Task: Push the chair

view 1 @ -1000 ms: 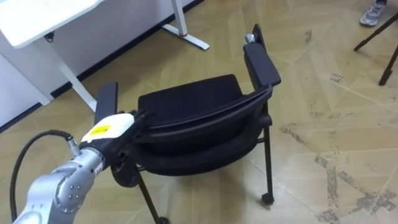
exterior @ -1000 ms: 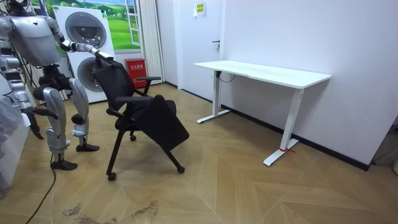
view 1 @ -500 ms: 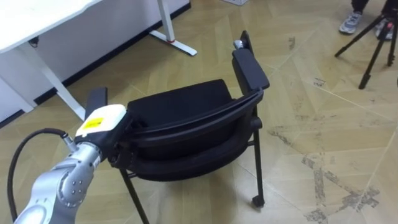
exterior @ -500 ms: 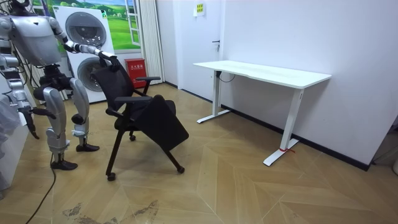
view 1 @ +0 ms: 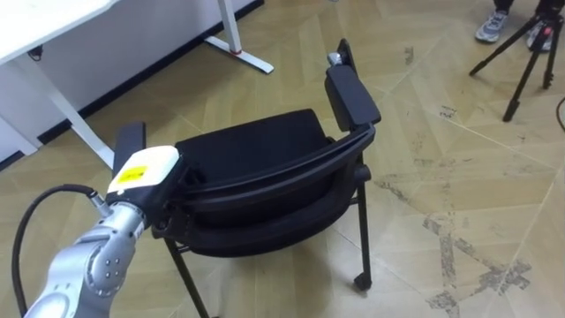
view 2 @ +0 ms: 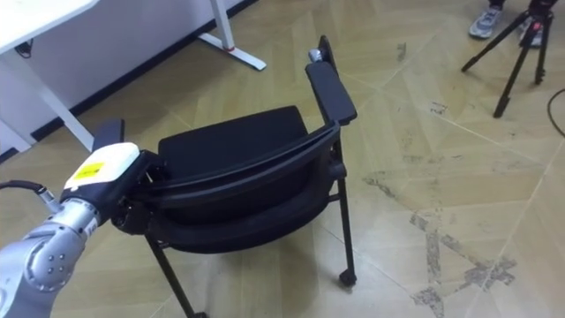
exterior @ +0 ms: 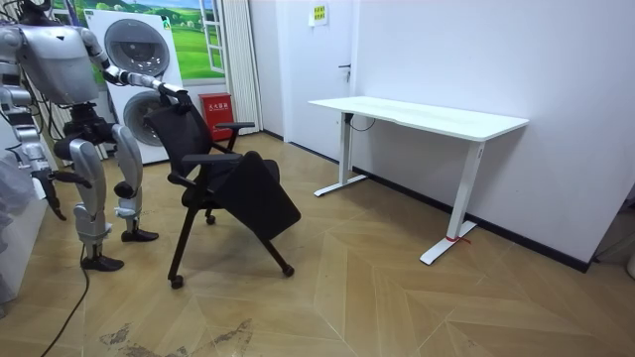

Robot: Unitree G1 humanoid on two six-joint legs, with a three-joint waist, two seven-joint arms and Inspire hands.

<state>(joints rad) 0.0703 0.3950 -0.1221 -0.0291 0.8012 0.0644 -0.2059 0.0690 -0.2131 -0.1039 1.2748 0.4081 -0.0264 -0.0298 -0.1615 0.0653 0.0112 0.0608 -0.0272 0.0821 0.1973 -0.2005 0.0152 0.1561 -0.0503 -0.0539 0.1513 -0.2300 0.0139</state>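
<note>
Here the left hand [view 1: 141, 177] curls its fingers over the top rail of the black wheeled armchair [view 1: 256, 146], which stands on the wooden floor [view 1: 459, 177] near a white desk [view 1: 35, 22]. The right hand [exterior: 52, 205] hangs at the robot's side.

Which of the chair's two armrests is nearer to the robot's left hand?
The armrest at the view's left, just above the left hand at the end of the backrest. The other armrest lies across the seat.

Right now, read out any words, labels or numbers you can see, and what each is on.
Nothing is readable.
Yellow label on the left hand: print too small.
Yellow sign high on the wall: blurred.
Red box beside the washing machines: markings too small.
</note>
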